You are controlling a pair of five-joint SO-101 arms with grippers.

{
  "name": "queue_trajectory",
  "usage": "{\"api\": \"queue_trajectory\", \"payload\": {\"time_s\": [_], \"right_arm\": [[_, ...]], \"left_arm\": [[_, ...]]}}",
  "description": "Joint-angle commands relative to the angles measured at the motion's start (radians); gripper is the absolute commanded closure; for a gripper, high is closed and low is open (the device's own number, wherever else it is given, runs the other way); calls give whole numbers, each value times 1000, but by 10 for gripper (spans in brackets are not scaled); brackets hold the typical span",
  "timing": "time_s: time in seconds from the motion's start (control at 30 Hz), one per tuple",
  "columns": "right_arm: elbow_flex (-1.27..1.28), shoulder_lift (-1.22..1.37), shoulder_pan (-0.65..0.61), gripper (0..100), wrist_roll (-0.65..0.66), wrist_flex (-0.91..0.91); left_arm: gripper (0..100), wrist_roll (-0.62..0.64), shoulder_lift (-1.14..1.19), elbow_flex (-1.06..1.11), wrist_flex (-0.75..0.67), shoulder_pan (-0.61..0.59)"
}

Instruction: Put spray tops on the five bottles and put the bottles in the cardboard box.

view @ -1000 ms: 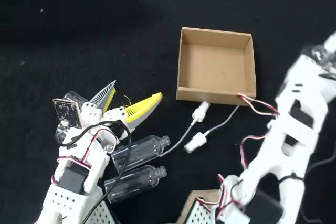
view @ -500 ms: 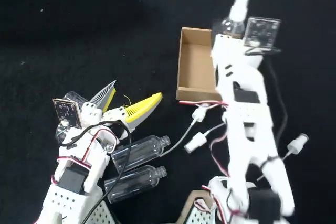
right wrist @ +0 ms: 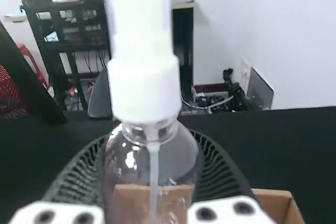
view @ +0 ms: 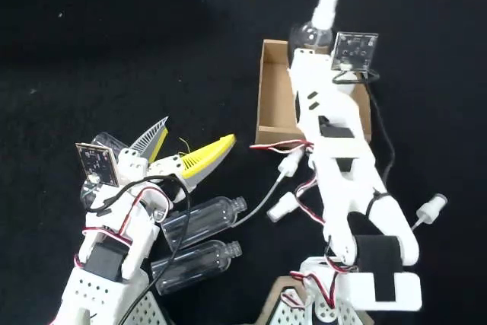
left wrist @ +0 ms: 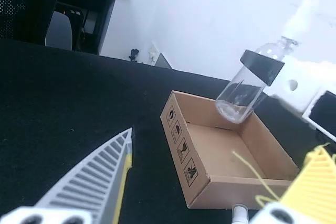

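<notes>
Bottle (view: 308, 33), already wearing its spray top (view: 328, 4), is being pinched by the right pincer (view: 311, 48), neck up and leaning a little, over the 12 o'clock edge of the cardboard box (view: 262, 97). The box floor is lying just toward 6 o'clock beneath it. The left pincer (view: 189, 141), spread wide, is resting well apart toward 8 o'clock, by two uncapped bottles (view: 205, 218).

I count two bare bottles (view: 204, 219) (view: 196, 263) and one capped bottle (view: 310, 34), with more partly hidden behind the left arm. Three loose spray tops (view: 291, 163) (view: 284, 205) (view: 431, 208), one cardboard box (view: 275, 100). Two arms (view: 114, 245) (view: 342, 165).
</notes>
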Motion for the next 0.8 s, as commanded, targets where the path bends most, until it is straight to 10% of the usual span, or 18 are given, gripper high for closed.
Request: {"api": "queue_trajectory", "payload": {"time_s": [0.0,0.77], "right_arm": [[-94,62,-37,986,-9,-29],[-354,533,-71,988,-2,-244]], "left_arm": [[536,12,-18,22,0,10],[536,12,-18,22,-2,10]]}}
